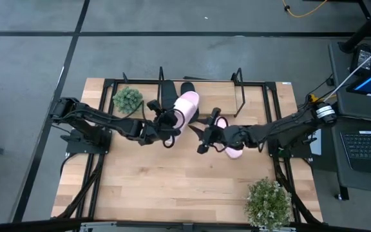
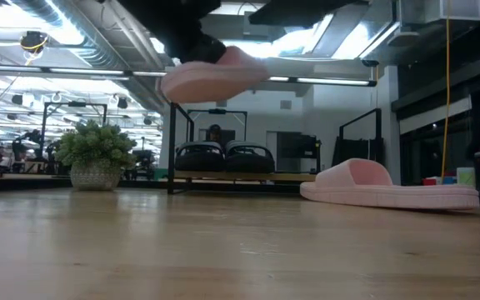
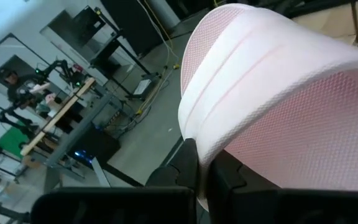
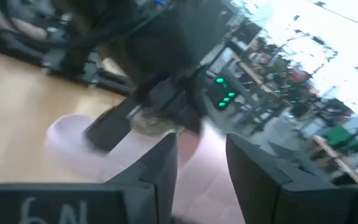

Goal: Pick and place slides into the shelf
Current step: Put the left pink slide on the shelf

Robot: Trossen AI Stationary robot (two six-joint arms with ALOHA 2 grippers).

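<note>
Your left hand pinches one pale pink slide, mesh-textured, lifted clear of the tabletop before the shelf. The other pink slide lies flat under your spread right hand. Black slides occupy the shelf.

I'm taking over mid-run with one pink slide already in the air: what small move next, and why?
Probably bring the right hand to the lifted pink slide, gripped by the left hand, to take it over for the shelf: two black slides already sit there, and the right hand stands open by the other pink slide.
</note>
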